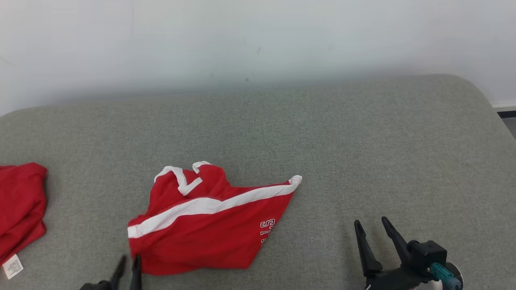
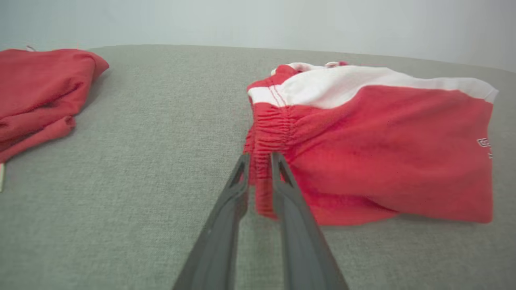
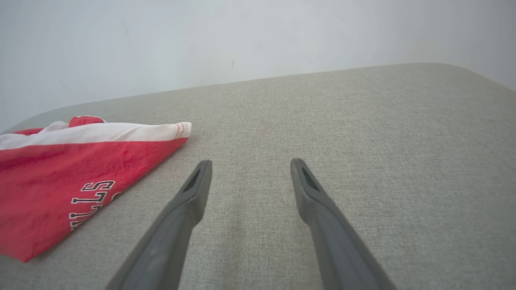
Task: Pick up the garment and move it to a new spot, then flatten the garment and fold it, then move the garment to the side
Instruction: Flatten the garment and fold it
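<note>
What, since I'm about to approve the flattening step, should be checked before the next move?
1. Left gripper opening on the red shorts at the waistband corner: ok.
2. Right gripper open, holding nothing: ok.
3. Shorts lying flat: not ok, crumpled and folded over.
4. Bare grey upholstered surface right of the shorts for spreading: ok.
5. Other red garment apart from the shorts: ok.
6. Layers underneath untangled: cannot tell.

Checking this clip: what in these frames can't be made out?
left gripper: left wrist view, shorts fabric between its jaws; gripping or loose, unclear.
shorts lettering: head view, a fold cuts it off.
other red garment: head view, left edge crops it; its tag too small to read.
</note>
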